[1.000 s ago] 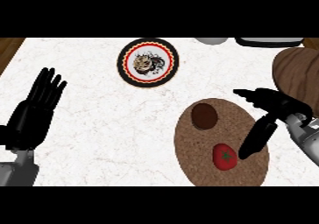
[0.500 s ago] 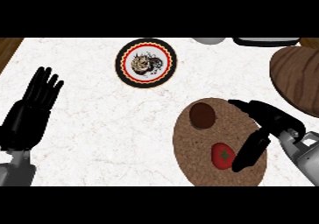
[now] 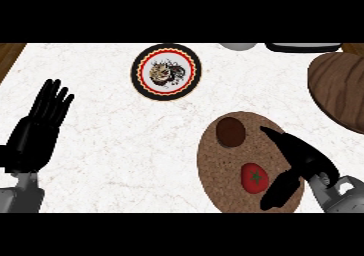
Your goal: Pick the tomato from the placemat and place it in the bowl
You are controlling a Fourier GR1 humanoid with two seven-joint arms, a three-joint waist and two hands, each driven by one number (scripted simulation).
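Nearest the lower edge, the robot's right hand [image 3: 301, 162] came in from the bottom right corner on its grey forearm [image 3: 346, 197] and lay over the round brown cork placemat [image 3: 214, 170]. Its fingers [image 3: 284, 142] were spread wide and held nothing: one part reached up and to the left across the mat, while the thumb [image 3: 279, 192] pointed down beside the small red tomato with a green stem [image 3: 254, 178]. The tomato sat on the lower half of the placemat, just left of the hand and in the gap between fingers and thumb; whether the thumb touched it could not be told. Higher on the same mat lay a dark brown round disc [image 3: 231, 131], apart from the tomato.

At the left edge, the robot's left hand [image 3: 36, 135] rested open with fingers straight and pointing up, over the white marbled tabletop [image 3: 118, 150].

Farther back stood a round bowl with a black rim, red-and-yellow ring and a patterned centre [image 3: 166, 71], well apart from the placemat and up to its left. At the right edge a large brown wooden round object [image 3: 344, 87] was cut off by the frame. Along the far edge, 2 partly visible items showed: a pale rounded one [image 3: 238, 46] and a dark-rimmed one [image 3: 303, 47].
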